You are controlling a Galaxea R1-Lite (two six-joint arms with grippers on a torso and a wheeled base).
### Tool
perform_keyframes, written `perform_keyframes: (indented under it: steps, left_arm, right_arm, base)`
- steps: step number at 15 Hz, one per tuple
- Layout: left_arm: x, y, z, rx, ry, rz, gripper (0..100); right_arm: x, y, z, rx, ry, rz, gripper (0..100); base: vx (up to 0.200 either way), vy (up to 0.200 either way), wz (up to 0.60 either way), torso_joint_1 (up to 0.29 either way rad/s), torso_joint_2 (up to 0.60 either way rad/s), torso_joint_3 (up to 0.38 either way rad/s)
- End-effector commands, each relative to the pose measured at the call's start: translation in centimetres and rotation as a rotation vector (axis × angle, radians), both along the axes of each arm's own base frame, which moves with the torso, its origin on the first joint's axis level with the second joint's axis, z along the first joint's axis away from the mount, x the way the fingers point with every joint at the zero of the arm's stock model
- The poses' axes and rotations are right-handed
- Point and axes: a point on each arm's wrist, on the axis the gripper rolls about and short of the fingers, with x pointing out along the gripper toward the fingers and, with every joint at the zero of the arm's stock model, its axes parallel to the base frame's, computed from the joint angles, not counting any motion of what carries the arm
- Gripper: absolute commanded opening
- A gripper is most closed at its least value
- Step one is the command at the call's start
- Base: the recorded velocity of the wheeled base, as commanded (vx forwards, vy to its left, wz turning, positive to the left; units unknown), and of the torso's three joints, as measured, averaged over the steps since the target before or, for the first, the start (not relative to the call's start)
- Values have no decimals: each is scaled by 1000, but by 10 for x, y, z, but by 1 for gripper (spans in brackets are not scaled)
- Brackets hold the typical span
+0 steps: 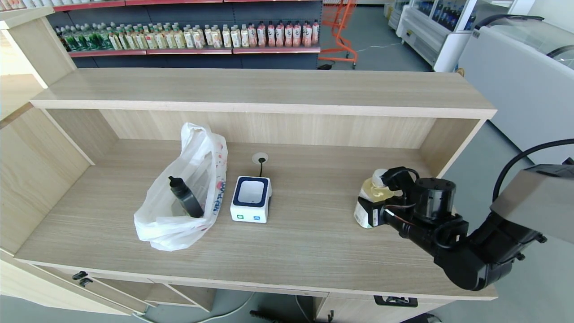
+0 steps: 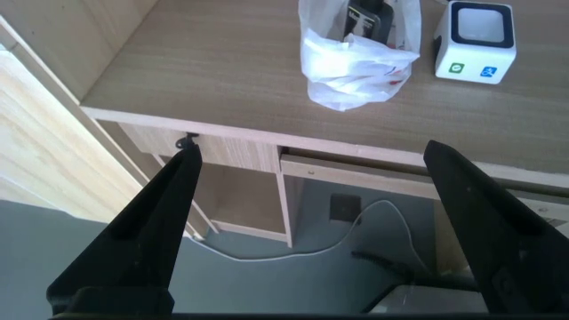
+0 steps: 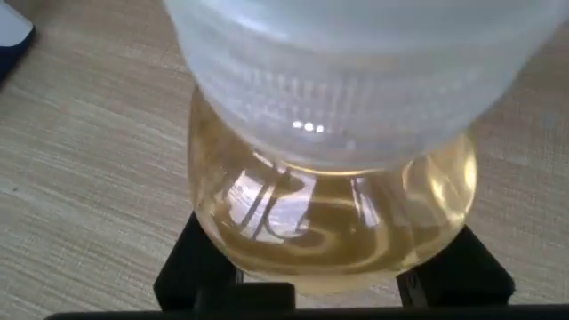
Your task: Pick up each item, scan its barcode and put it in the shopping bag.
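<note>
bottle [image 1: 368, 194] of yellow liquid stands at the right end of the counter [image 1: 314, 242], my right pincer [image 1: 384, 199] closed on its sides: pickup step. next i'd lift it and turn its barcode to the scanner [image 1: 251, 198], right of the shopping bag [image 1: 179, 224]. my left pincer [image 2: 307, 160] hangs wide open, empty.

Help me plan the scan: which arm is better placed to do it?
Right. The right claw is closed on the clear, white-capped bottle of yellow liquid; the left claw hangs open, off the front edge of the wooden counter.
</note>
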Motion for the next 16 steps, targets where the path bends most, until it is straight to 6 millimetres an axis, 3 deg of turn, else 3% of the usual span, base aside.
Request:
perform_keyframes:
  steps: [1,10,13,16]
  left_arm:
    - [0,0,0,0,0,1,100]
    - [0,0,0,0,0,1,100]
    - [0,0,0,0,0,1,100]
    - [0,0,0,0,0,1,100]
  right_arm:
    - [6,2,-2,-31,-14,7,0]
    - [-8,-10,-10,-53,31,-8,0]
    - [-10,-12,-21,-66,71,-9,0]
    - [-5,-10,-13,-41,19,18,0]
  base:
    - [0,0,0,0,0,0]
    - [0,0,0,0,0,0]
    - [0,0,0,0,0,0]
    - [0,0,0,0,0,0]
